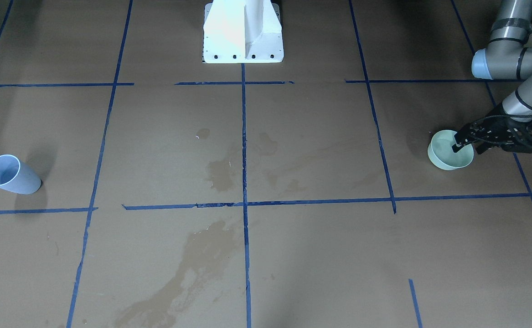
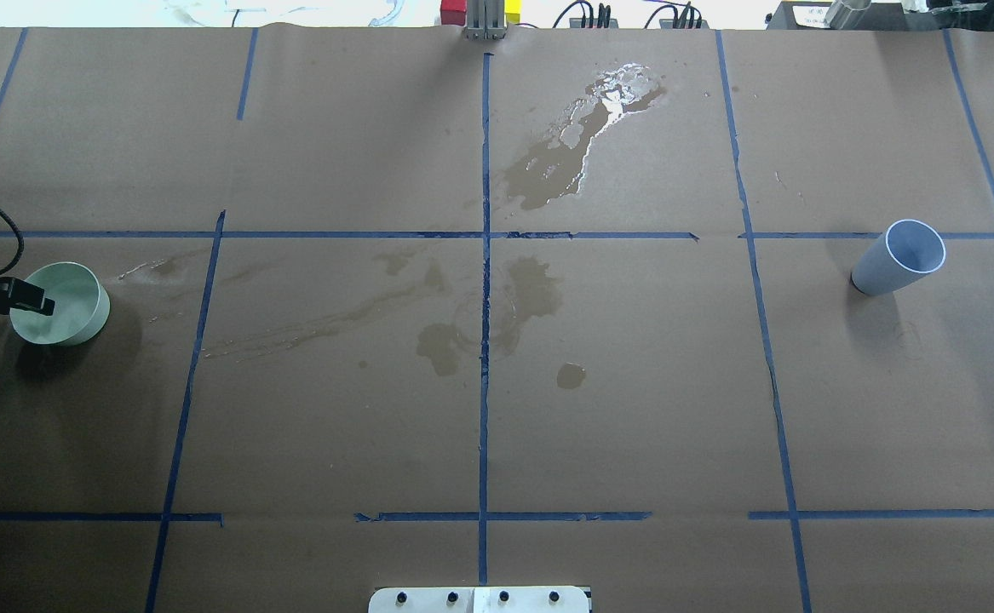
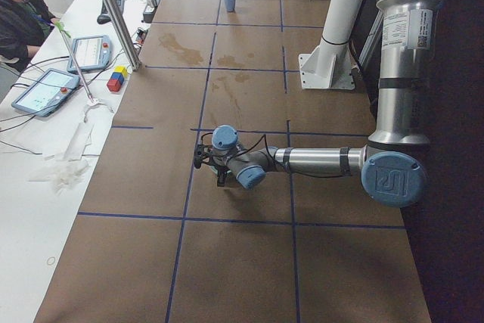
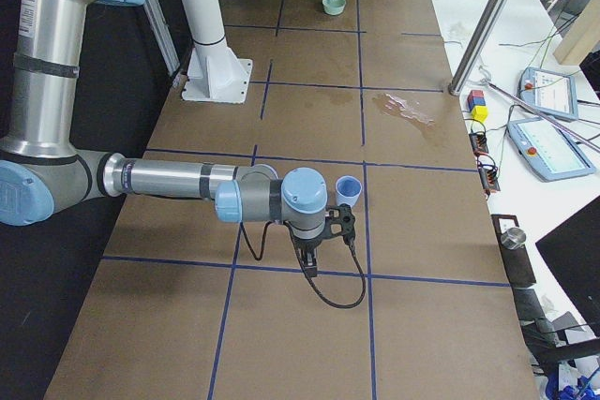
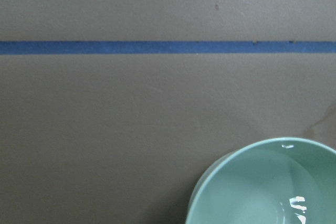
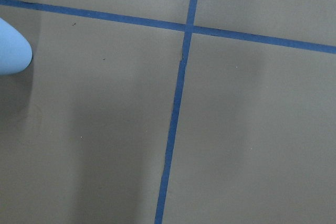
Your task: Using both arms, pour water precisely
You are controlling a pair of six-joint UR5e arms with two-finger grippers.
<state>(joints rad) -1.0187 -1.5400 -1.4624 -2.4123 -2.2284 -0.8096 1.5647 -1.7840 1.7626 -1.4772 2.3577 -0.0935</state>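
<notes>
With the water (image 5: 283, 205) sitting in the green bowl (image 2: 98, 319) at nine o'clock on the tabletop (image 2: 335, 426) from overhead, the left pincer (image 1: 466, 149) straddles its rim, clamped or not I cannot tell, while the right pincer (image 4: 323, 241) hangs open away from it; I'd squeeze firmly before lifting level.

Your water (image 5: 278, 203) sits calm in the green bowl (image 1: 436, 160). Left arm (image 1: 516, 64) reaches it, right arm (image 4: 169, 178) stretched low.

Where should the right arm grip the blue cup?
Take the blue cup across its side wall, around mid-height, probably coming in level from the robot's side. It stands upright, mouth up, and narrows toward the base, so a side pinch leaves the rim free.
</notes>
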